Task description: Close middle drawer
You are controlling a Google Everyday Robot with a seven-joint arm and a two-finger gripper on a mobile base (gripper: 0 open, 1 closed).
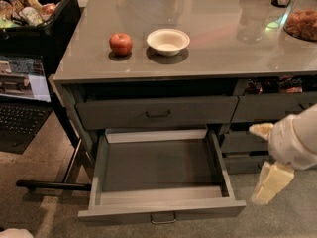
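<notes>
Red apple (120, 43) and a pale bowl (168, 41) sit side by side on the grey countertop (223, 48). Below them the middle drawer (161, 208) stands pulled well out. Just right of its front corner hangs the gripper (256, 163), fingers spread, holding nothing.

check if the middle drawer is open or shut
Open. The middle drawer is pulled far out, its bare grey inside in full view. The end effector hangs right of its front corner, apart from it.

I see an apple (121, 43) just left of a white bowl (168, 41) on the countertop (223, 58); laptop (21, 114) at far left.
</notes>
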